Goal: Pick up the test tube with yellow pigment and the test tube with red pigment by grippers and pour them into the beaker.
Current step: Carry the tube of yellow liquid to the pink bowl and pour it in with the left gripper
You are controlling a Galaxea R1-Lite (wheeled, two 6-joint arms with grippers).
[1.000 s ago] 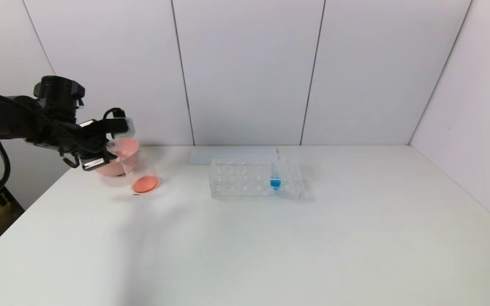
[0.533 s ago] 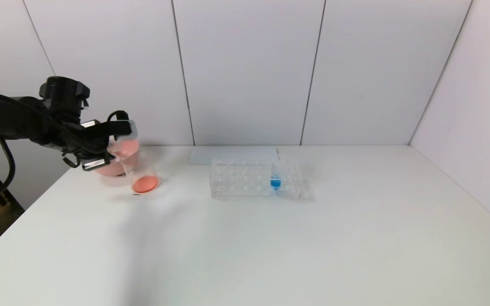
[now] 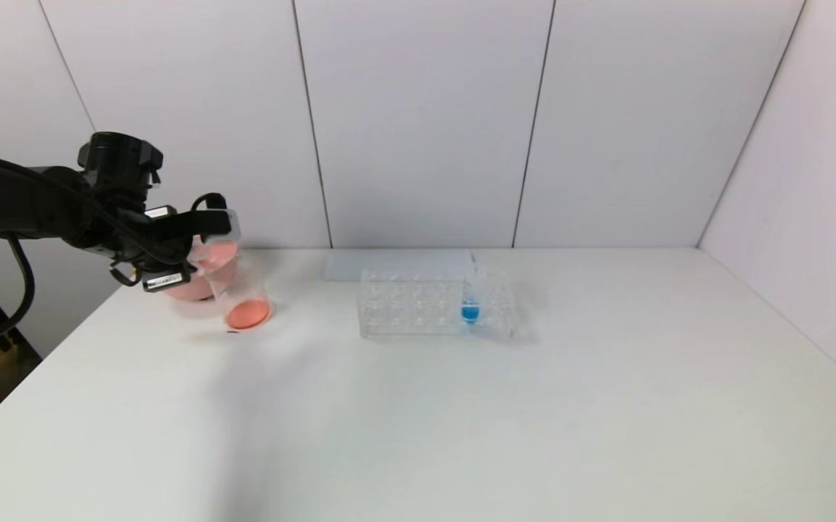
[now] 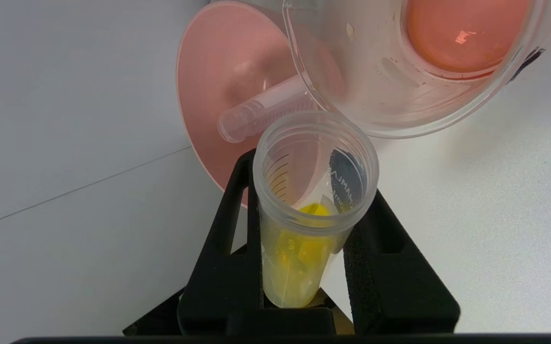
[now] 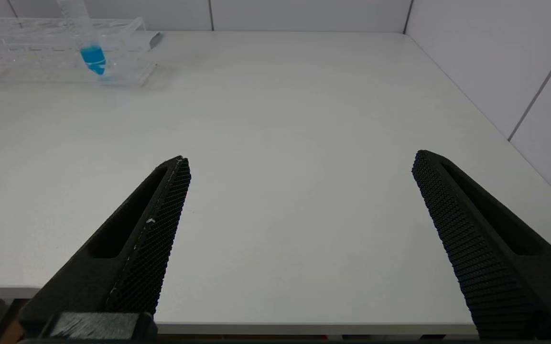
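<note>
Gripping the yellow-pigment test tube (image 4: 311, 210) in the left gripper (image 4: 304, 267), mouth beside the beaker (image 4: 399, 71) rim. Risk: misaligned tilt spills into the pink bowl (image 4: 218, 81). Right gripper (image 5: 299, 239) idle, spread wide.

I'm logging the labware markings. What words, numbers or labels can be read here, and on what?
Yellow tube, shut in the left gripper: dark printed patch with letters running along the wall, too partial to read; graduation lines, no legible numbers.
Beaker: faint scale marks, unreadable.
Left gripper: white stickers in the head view, too small.
Rack, blue tube, right gripper: no text seen.
</note>
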